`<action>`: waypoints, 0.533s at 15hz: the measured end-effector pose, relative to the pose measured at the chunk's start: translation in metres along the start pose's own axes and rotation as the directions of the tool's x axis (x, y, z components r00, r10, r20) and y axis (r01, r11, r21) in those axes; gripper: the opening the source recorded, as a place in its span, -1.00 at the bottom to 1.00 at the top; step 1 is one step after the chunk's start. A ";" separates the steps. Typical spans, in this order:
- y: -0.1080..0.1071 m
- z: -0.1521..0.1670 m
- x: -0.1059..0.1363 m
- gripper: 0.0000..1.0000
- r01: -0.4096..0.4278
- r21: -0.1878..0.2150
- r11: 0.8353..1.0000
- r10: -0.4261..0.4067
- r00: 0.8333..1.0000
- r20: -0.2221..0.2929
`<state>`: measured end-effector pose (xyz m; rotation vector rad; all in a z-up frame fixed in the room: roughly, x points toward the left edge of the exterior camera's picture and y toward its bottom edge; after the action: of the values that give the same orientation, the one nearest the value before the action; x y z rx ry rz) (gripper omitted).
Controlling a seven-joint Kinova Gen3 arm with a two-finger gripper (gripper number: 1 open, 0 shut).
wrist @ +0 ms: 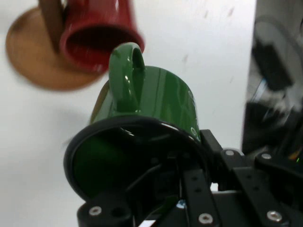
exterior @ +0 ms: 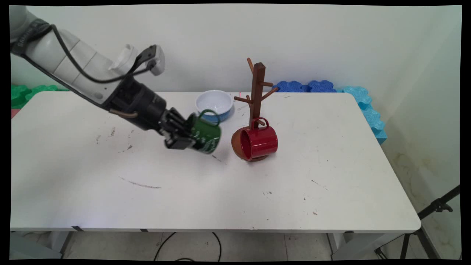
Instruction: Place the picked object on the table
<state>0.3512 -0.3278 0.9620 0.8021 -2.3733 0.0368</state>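
The hand [exterior: 183, 137] is seen above the middle of the white surface [exterior: 206, 191], closed on the rim of a green mug [exterior: 206, 134]; in the hand view one finger is seen inside the mug's mouth and the other outside its wall, so the rim is pinched between them; the green mug [wrist: 147, 109] is held on its side, clear of the surface, its mouth turned toward the hand and its handle uppermost.

Just to the right of the green mug a red mug [exterior: 257, 141] is observed, also lying sideways with its mouth facing left; its handle is hooked over a low peg of a brown wooden mug tree [exterior: 257, 88], which stands on a round wooden base [exterior: 237, 145]; the two mugs are near one another but apart in the main view; whether the red mug rests on the base cannot be told.

Beyond the green mug, toward the far edge, a white bowl with a blue outside [exterior: 214, 105] is noted, standing upright; blue foam pieces [exterior: 364, 103] are seen off the far right corner, and green ones [exterior: 25, 94] off the far left; dark scuff marks [exterior: 141, 184] are recorded on the near half of the surface.
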 end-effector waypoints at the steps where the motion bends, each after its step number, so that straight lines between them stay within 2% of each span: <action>1: -0.005 -0.001 -0.003 -1.00 -0.023 0.012 1.000 0.022 0.999 0.036; 4: -0.020 0.002 -0.009 -1.00 -0.083 0.041 0.996 0.078 0.989 0.127; 8: -0.040 0.011 -0.011 -1.00 -0.148 0.075 0.986 0.126 0.962 0.243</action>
<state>0.3738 -0.3565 0.9400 0.7171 -2.6687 0.1141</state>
